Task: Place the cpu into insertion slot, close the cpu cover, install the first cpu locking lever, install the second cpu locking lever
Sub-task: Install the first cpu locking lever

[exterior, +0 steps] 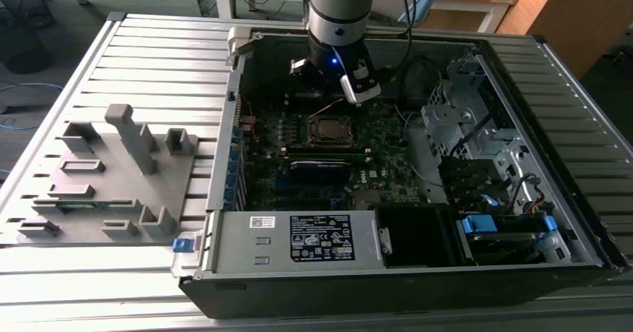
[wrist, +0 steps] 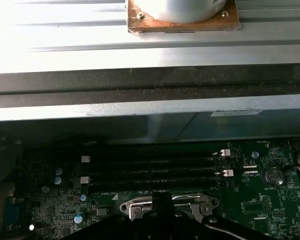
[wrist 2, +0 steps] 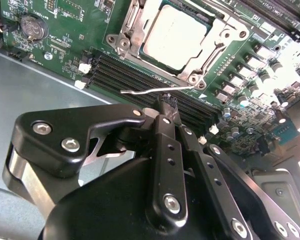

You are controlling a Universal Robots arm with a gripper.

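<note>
- Gripper (wrist 2: 167, 102): jaws drawn together, nothing seen between them. The tips are at a thin wire locking lever (wrist 2: 140, 92); contact cannot be told.
- Cpu (wrist 2: 177, 35): seated in the insertion slot (wrist 2: 194, 78), mid-motherboard.
- Cpu cover (wrist 2: 131, 31): lies flat over the cpu's edges.
- In the way: memory slots (wrist 2: 125, 75) run between gripper and socket.
- Nearby: coin battery (wrist 2: 31, 27) by the board's edge.
- Surroundings: power supply (exterior: 322, 237) along the case (exterior: 219, 176) front edge. A grey fixture tray (exterior: 99, 176) sits on the bench (exterior: 148, 58), at the exterior view's left.
</note>
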